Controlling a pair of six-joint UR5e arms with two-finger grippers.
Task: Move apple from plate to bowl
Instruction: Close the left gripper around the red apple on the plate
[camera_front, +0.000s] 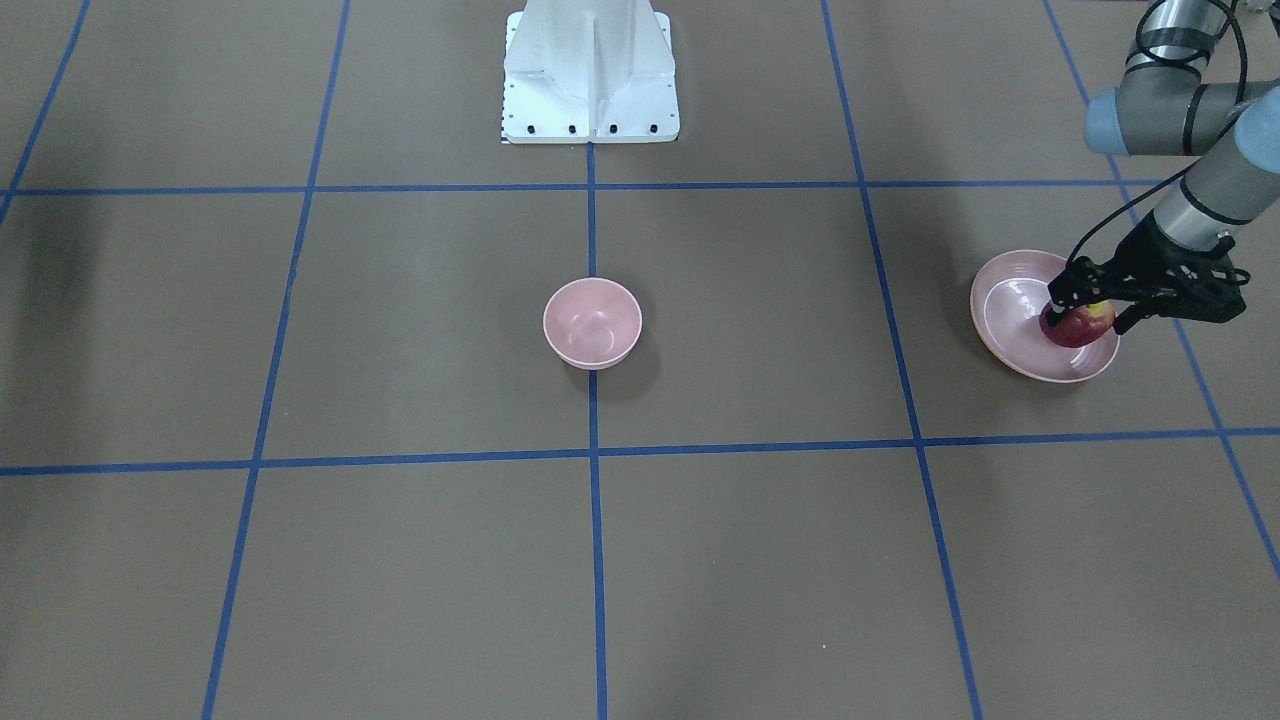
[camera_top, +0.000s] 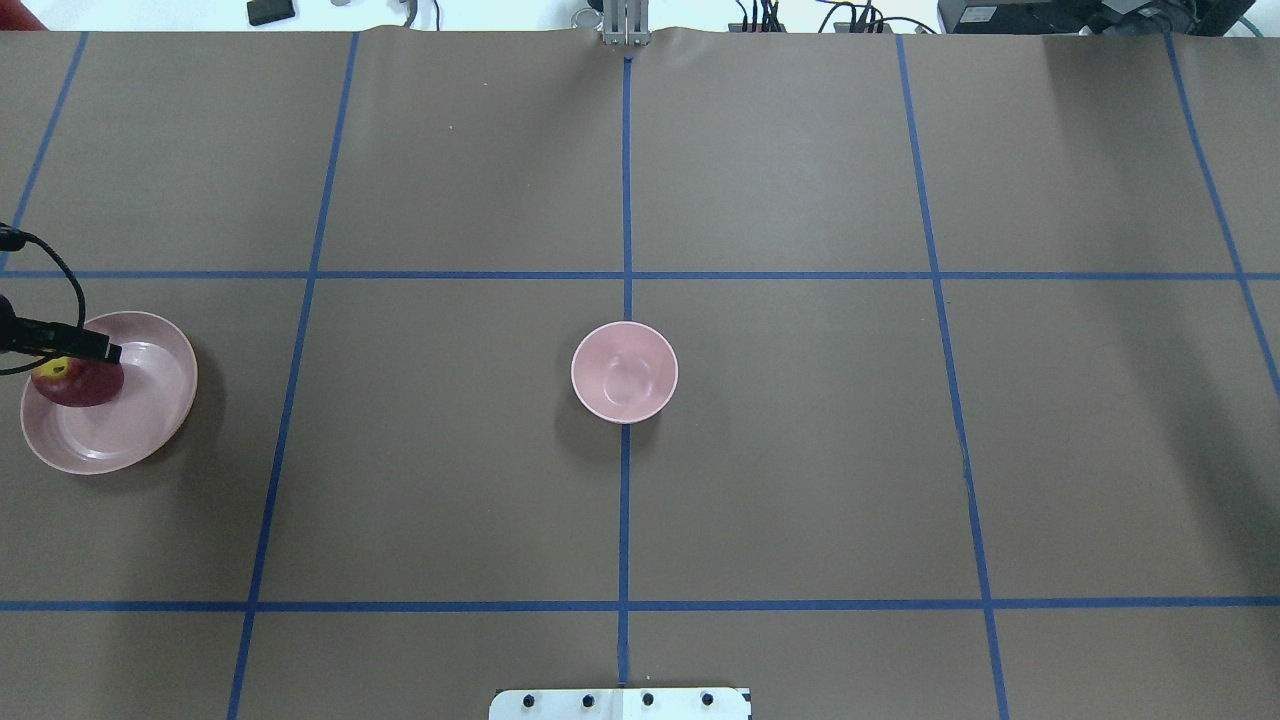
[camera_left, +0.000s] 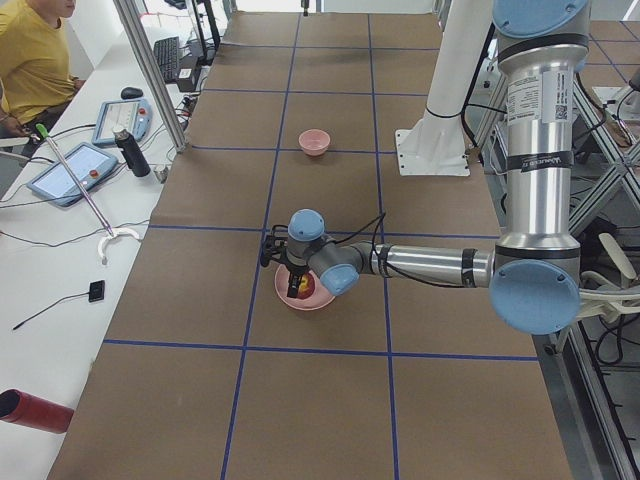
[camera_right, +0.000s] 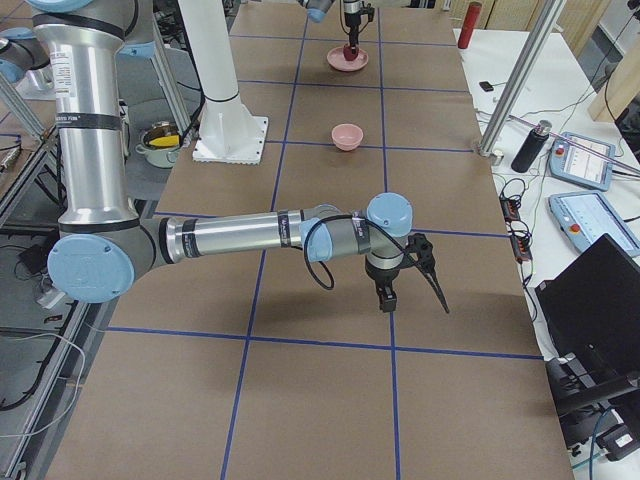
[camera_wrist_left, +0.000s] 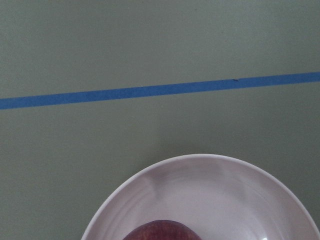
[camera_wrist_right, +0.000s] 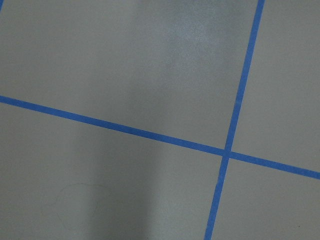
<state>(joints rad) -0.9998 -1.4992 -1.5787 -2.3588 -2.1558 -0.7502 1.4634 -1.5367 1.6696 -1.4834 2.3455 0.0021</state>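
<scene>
Left gripper (camera_front: 1090, 312) low, around apple (camera_front: 1078, 328); right arm (camera_right: 250, 235) outstretched.

The left wrist view's bottom edge cuts off the apple (camera_wrist_left: 159, 231) and plate (camera_wrist_left: 210, 175); whether the left pincer (camera_front: 1090, 310) clamps the apple is unclear.

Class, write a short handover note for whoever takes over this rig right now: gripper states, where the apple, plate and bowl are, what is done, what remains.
Left gripper: fingers straddle the apple; a firm grip cannot be confirmed.
Right gripper: over the table, far from both dishes; open or shut cannot be told.
The apple is in the plate, at the robot's far left. The bowl is empty, at table centre.
Done: approach to the apple.
Left: secure the grasp, lift, carry to the bowl, release.
</scene>
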